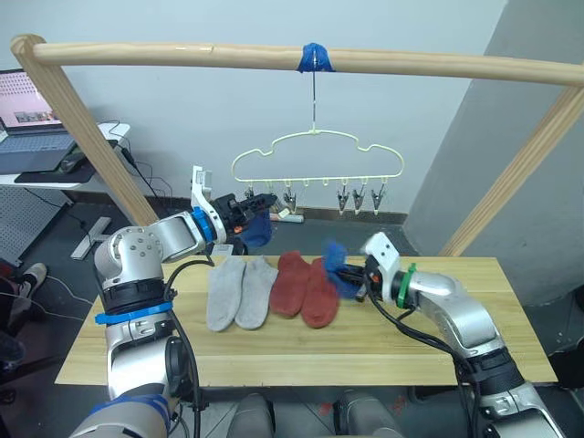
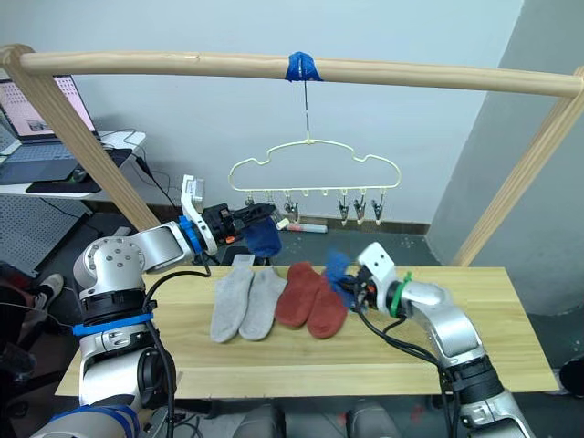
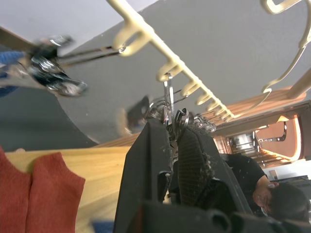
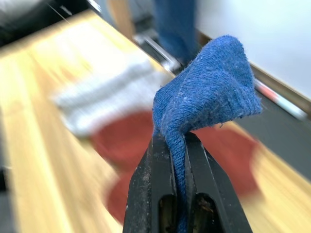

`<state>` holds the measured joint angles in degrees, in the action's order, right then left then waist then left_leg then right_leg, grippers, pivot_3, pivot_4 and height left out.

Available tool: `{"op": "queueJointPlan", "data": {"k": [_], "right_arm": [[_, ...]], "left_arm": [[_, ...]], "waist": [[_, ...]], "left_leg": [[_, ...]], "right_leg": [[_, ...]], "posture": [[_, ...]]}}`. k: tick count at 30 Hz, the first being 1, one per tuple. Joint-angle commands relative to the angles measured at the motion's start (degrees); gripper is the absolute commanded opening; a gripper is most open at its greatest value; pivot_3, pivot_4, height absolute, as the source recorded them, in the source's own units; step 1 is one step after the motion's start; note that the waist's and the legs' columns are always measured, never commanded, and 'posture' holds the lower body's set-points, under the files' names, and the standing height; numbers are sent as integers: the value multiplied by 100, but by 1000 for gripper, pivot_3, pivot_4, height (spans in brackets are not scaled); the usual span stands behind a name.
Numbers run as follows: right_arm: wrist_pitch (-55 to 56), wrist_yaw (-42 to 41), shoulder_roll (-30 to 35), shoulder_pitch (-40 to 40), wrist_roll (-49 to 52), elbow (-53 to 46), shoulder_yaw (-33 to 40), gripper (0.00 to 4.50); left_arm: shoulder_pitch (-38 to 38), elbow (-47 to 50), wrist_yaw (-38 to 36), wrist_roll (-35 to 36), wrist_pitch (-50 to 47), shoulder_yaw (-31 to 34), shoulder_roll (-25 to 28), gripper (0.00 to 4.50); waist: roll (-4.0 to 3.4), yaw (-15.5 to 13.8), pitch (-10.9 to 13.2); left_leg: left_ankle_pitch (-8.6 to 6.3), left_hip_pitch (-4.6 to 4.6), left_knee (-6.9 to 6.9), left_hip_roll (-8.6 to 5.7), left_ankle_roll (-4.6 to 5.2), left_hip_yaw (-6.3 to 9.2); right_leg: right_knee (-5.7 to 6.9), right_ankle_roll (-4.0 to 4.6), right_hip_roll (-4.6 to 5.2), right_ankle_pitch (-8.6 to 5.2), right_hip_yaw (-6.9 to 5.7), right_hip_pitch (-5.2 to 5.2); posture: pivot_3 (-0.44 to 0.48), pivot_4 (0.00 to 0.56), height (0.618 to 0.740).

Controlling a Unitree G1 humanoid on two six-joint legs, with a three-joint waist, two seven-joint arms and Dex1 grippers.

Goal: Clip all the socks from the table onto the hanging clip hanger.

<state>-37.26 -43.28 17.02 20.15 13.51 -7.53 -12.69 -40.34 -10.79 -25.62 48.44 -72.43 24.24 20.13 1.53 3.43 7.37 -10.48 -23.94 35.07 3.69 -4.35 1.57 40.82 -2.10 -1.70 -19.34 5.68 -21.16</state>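
The biggest risk sits at the centre of the frame: the left pincer (image 1: 245, 212), pinched narrow on a small metal clip (image 3: 168, 104) of the thin, scalloped pale-yellow clip hanger (image 1: 318, 157), could slip off the smooth spring, or set the hanger swinging on its hook. A blue sock (image 1: 259, 228) dangles just beside that pincer. Right of centre, the right pincer (image 1: 354, 276) grips the other blue sock (image 4: 204, 104), soft and crumpled, by one thin fold that could pull free, while the grey socks (image 1: 239, 290) and rust-red socks (image 1: 306, 287) lie flat mid-frame on the planked wooden desk (image 1: 429, 338).
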Motion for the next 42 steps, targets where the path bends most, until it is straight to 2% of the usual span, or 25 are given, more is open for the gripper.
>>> {"op": "queueJointPlan", "data": {"k": [1, 7, 15, 22, 30, 42], "right_arm": [[-189, 174, -353, 379, 204, -51, -43, 39], [-94, 304, -723, 828, 168, 408, -104, 39], [-423, 374, -842, 1029, 536, 313, 153, 39], [-753, 356, -788, 964, 827, 7, 189, 39], [-943, 517, -1005, 660, 1319, -200, 404, 39], [-993, 730, -1027, 771, 1554, -260, 548, 39]], "left_arm": [[-43, 325, -2, 154, 31, -13, 2, 249], [36, 520, 34, 169, 47, -83, -88, 249], [193, 666, 41, 232, 41, -79, -69, 249], [174, 565, 21, 239, 86, -1, 44, 249], [-30, 295, 260, 626, -218, 381, -37, 249], [43, 268, 263, 652, -253, 282, -7, 249]], "waist": [[0, -21, 0], [1, -57, 0], [0, -89, 0], [0, -88, 1], [0, -101, 4], [1, -101, 5]], "left_leg": [[0, -2, 0, 0, 0, -1], [0, -9, -1, -1, 0, -3], [0, -23, -2, 0, 0, -2], [0, -24, -4, 0, 0, -3], [-1, -29, -6, 0, 0, -4], [-1, -31, -12, 0, 1, -3]], "right_leg": [[-2, 0, 0, 0, 0, -1], [-9, 4, 3, 2, -1, -4], [-9, 10, 3, 5, -2, -19], [-9, 7, 3, 3, -1, -22], [-17, 3, 3, 0, -1, -23], [-27, 3, 3, 0, -2, -25]], "posture": [[25, 93, 740], [39, 97, 740], [42, 103, 740], [42, 110, 740], [39, 113, 740], [29, 111, 740]]}}
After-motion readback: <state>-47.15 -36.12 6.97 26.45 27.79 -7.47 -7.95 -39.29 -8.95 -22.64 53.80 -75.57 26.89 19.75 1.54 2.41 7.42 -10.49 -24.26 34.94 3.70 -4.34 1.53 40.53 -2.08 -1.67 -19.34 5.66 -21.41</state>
